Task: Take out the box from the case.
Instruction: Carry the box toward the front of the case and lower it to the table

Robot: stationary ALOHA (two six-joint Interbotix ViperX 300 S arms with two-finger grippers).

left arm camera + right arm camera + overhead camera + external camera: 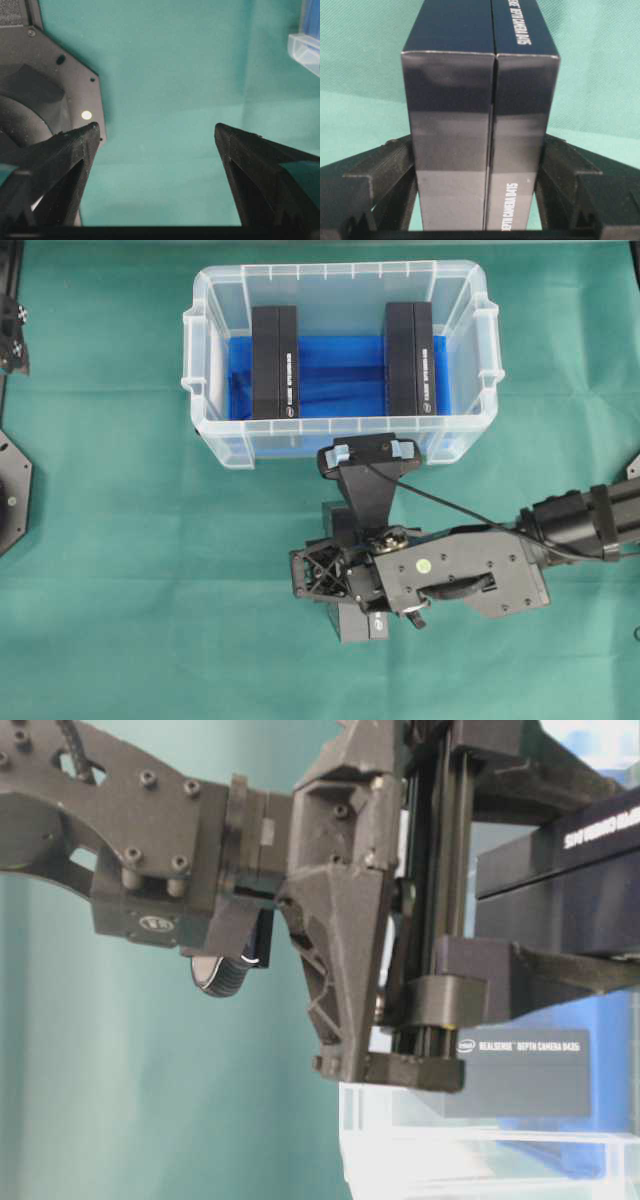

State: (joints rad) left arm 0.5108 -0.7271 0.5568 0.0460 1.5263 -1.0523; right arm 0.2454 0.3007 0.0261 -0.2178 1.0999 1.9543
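Between right tool [480,200] fingers, box [480,125] clamped, outside case [340,350]

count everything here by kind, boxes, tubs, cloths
black rectangular boxes: 3
clear plastic tub: 1
green cloth: 1
total: 5

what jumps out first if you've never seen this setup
The right gripper clamps a black box over the green cloth, just outside the clear tub. Two more boxes stand inside the tub on its blue bottom, the left box and the right box.
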